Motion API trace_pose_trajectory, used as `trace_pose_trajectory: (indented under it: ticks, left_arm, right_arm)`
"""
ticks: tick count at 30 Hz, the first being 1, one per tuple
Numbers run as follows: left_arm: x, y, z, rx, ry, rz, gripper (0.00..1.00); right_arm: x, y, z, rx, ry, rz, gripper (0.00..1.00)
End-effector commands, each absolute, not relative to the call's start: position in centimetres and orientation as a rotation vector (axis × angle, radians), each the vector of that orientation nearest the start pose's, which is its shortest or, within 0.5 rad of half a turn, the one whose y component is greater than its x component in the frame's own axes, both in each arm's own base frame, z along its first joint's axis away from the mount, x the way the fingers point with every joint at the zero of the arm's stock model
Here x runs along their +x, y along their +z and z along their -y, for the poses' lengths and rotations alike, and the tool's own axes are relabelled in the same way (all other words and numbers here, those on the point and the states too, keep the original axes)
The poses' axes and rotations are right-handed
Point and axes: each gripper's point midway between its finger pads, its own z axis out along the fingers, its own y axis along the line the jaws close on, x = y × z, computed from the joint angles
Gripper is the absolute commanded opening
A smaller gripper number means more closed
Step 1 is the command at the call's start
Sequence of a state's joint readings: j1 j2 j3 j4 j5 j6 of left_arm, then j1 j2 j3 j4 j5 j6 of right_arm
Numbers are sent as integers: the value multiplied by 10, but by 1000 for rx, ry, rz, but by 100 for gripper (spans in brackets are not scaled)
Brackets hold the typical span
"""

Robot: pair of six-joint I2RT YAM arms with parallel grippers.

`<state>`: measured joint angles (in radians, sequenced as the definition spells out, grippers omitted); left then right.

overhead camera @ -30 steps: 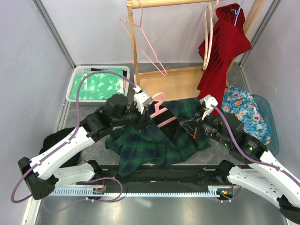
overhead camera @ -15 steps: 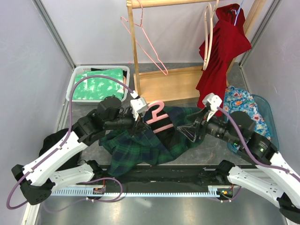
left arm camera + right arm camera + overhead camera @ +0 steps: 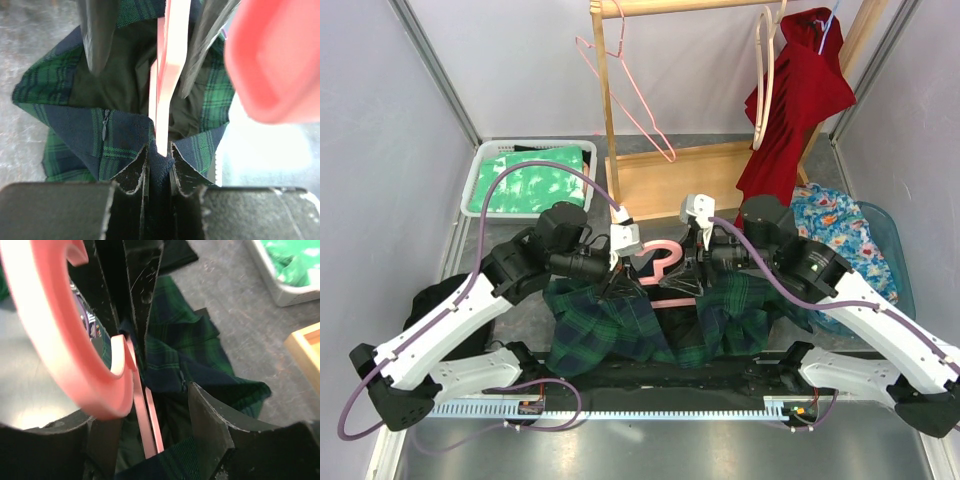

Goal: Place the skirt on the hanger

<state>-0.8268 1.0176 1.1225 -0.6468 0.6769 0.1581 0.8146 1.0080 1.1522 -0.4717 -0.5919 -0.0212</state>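
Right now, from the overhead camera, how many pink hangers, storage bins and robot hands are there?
Pink hangers: 2 (plastic hanger at the skirt, wire hanger on the rack)
Storage bins: 2 (white basket, blue tub)
Robot hands: 2 (left hand, right hand)
Total: 6

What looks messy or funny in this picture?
The green plaid skirt looks odd: it is bunched up and sags unevenly below the pink hanger, not spread flat along it. The left tool pinches one fold of it beside the hanger bar. Nothing looks torn or spilled.
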Motion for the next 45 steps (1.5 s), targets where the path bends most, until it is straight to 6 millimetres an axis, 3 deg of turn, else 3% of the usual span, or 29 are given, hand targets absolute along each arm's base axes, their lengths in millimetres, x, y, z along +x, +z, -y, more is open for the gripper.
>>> trace_pose_trajectory:
  ticks: [1, 4, 5, 11, 13, 15, 16, 17, 19, 20, 23, 25, 31, 36, 41, 44, 45]
  left_arm:
    - [107, 321, 289, 1435, -1155, -1443, 2]
    - [108, 316, 290, 1442, -1156, -1454, 2]
    - [109, 313, 290, 1434, -1154, -1468, 2]
    - [129, 313, 292, 1326, -1082, -1536, 2]
    - [138, 319, 293, 1274, -1047, -1540, 2]
    - [150, 320, 289, 1204, -987, -1573, 2]
    - [153, 320, 288, 1180, -974, -1591, 2]
    - [161, 320, 285, 1134, -930, -1616, 16]
    - [170, 318, 278, 1059, -884, -1654, 33]
    - [180, 317, 271, 995, -824, -1682, 52]
    - [194, 313, 252, 853, -724, -1732, 68]
    - [203, 314, 234, 735, -649, -1738, 73]
    - [196, 317, 219, 671, -654, -1686, 78]
    - [190, 340, 219, 673, -689, -1610, 79]
    - [162, 369, 243, 877, -838, -1489, 81]
    - [148, 345, 265, 1071, -923, -1532, 78]
    - [136, 339, 271, 1141, -990, -1530, 72]
  right_arm:
    - [131, 330, -296, -1236, 1129, -1494, 58]
    - [131, 324, -301, -1237, 1152, -1499, 50]
    - [130, 320, -303, -1241, 1160, -1510, 42]
    - [125, 303, -308, -1278, 1185, -1537, 30]
    - [125, 299, -308, -1277, 1184, -1549, 22]
    - [127, 297, -306, -1258, 1159, -1561, 0]
    - [130, 297, -304, -1237, 1138, -1572, 0]
    - [131, 298, -301, -1217, 1121, -1571, 0]
    - [138, 300, -296, -1168, 1072, -1580, 0]
    - [137, 307, -292, -1149, 1063, -1558, 0]
    - [138, 322, -279, -1091, 1018, -1524, 0]
    - [136, 331, -272, -1071, 999, -1508, 0]
    - [123, 361, -252, -1039, 982, -1432, 0]
    - [114, 373, -245, -1042, 993, -1399, 0]
    - [114, 372, -254, -1071, 1020, -1394, 0]
    - [113, 378, -259, -1092, 1041, -1366, 0]
    - [114, 379, -261, -1097, 1044, -1363, 0]
